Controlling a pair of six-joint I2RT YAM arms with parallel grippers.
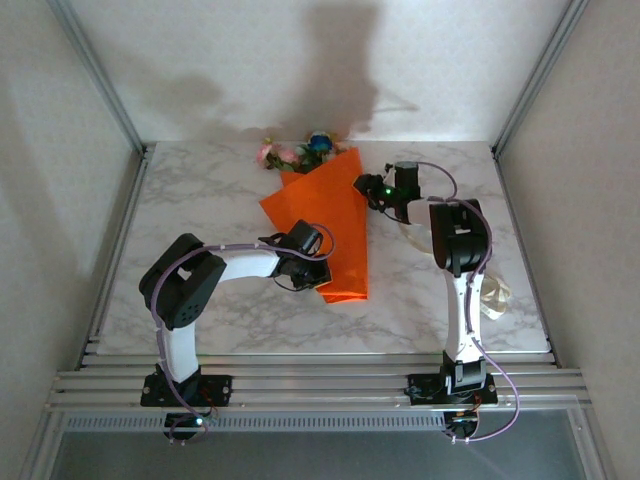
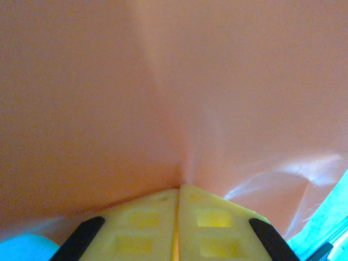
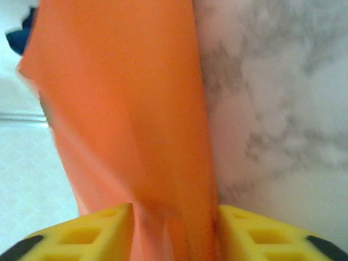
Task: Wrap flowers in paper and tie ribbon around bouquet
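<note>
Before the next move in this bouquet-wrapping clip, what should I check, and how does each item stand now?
1. Left end effector pinching the bright orange wrapping paper sheet: ok, fingers shut on a fold.
2. Right end effector on the paper's right edge: ok, paper fills the gap between its fingers.
3. Pink and blue artificial flowers poking out the far end: ok.
4. Paper fully closed round stems: cannot tell.
5. Cream-white fabric ribbon tied: not ok, lying loose on the marble table's right side.
</note>
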